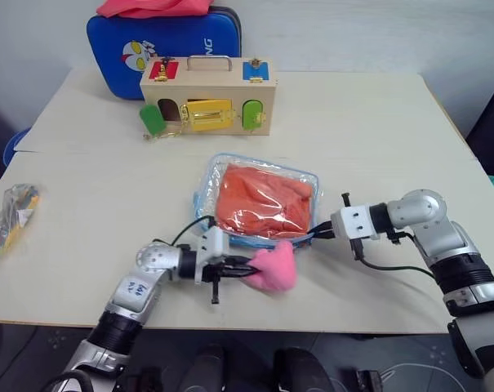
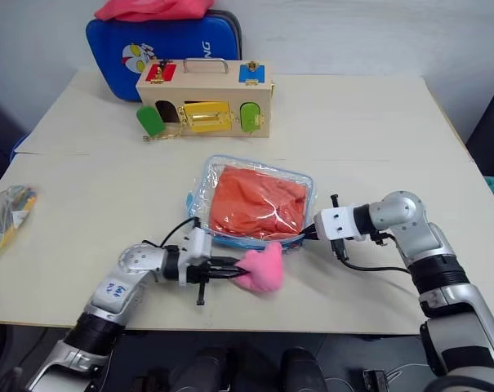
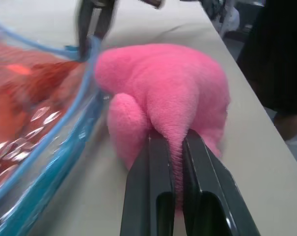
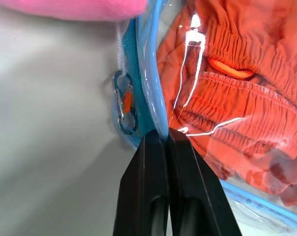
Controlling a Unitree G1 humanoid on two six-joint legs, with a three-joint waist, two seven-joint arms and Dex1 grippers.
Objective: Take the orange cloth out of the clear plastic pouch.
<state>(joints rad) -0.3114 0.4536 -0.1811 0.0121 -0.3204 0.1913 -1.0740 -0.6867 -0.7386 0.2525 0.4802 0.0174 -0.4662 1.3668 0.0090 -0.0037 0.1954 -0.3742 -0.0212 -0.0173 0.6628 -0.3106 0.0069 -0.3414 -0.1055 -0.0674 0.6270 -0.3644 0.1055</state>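
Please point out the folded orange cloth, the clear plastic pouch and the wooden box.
folded orange cloth (image 1: 263, 198), left eye view, middle of the fabric
clear plastic pouch (image 1: 204, 189), left eye view, its light blue left edge
wooden box (image 1: 222, 88), left eye view, front panel

both arms have silver-grey metal links with black joints and a white block at each wrist. a thin black cable loops beside each wrist. the left gripper (image 1: 245, 266) and right gripper (image 1: 313, 236) have slim black fingers.
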